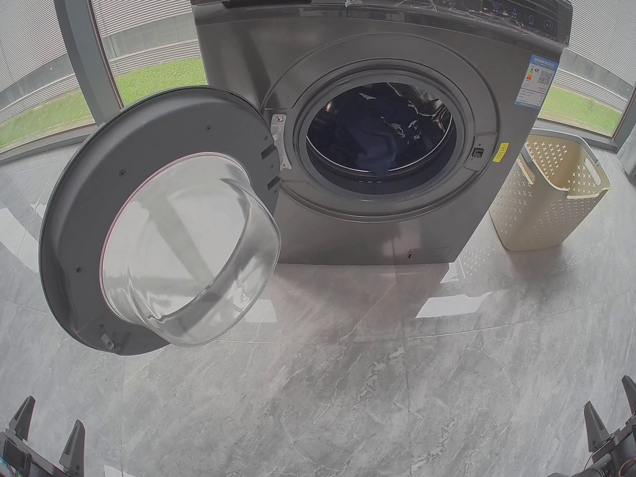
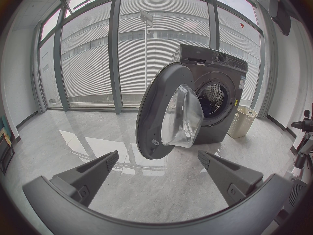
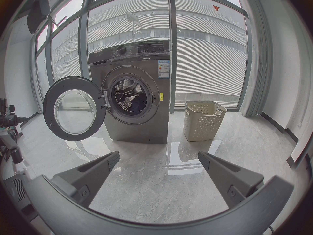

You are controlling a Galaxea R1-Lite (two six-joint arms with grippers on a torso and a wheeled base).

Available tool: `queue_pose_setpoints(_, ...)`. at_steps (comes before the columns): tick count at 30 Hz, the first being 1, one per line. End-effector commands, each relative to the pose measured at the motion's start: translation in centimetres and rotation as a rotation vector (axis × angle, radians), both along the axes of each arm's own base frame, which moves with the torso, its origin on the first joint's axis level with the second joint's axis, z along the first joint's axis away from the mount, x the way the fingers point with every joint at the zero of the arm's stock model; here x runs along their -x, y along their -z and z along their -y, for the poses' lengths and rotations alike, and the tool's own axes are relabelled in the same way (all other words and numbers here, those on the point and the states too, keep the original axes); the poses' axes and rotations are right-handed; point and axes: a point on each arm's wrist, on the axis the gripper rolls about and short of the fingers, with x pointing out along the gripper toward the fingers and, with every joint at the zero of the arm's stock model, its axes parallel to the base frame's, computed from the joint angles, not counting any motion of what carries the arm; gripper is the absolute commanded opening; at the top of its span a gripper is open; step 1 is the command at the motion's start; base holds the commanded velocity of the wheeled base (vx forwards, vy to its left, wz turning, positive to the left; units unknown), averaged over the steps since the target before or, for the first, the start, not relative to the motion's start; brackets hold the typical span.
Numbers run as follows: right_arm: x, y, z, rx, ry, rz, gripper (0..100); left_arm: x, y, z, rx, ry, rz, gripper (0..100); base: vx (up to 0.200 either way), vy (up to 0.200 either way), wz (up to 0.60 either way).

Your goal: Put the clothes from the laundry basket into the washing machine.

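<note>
A grey front-loading washing machine stands ahead with its round door swung wide to the left. Dark blue clothes lie inside the drum, also seen as dark clothes in the right wrist view. A cream perforated laundry basket sits on the floor to the machine's right; no clothes can be seen in the basket. My left gripper is low at the near left, open and holding nothing. My right gripper is low at the near right, open and holding nothing.
Grey marble floor stretches between me and the machine. Tall windows with dark frames rise behind it. The open door juts out over the floor on the left. A stand with equipment is off to one side.
</note>
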Motion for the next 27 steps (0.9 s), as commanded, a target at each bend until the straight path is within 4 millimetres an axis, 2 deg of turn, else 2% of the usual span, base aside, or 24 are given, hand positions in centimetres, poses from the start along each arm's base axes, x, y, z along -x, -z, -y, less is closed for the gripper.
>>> queue_pose_setpoints(1, 0.0, 0.3, 0.0, 0.0, 0.0, 0.004, 100, 0.0, 0.4, 0.0, -0.001, 0.0, -0.005, 100, 0.0, 0.2, 0.0)
queue_pose_setpoints(4, 0.0, 0.3, 0.0, 0.001, 0.0, 0.004, 100, 0.0, 0.4, 0.0, -0.005, 0.001, -0.005, 100, 0.0, 0.2, 0.0)
queue_pose_setpoints(22, 0.0, 0.3, 0.0, 0.001, 0.0, 0.004, 100, 0.0, 0.4, 0.0, -0.028, -0.002, 0.001, 100, 0.0, 0.0, 0.0)
queue_pose_setpoints(23, 0.0, 0.3, 0.0, 0.001, 0.0, 0.004, 100, 0.1, 0.0, 0.0, -0.022, -0.004, 0.024, 100, 0.0, 0.0, 0.0)
queue_pose_setpoints(25, 0.0, 0.3, 0.0, 0.001, 0.0, 0.004, 100, 0.6, -2.6, 0.0, -0.018, -0.006, 0.118, 100, 0.0, 0.0, 0.0)
queue_pose_setpoints(27, 0.0, 0.3, 0.0, 0.001, 0.0, 0.004, 100, 1.3, -7.1, 0.0, -0.008, 0.014, 0.193, 100, 0.0, 0.0, 0.0)
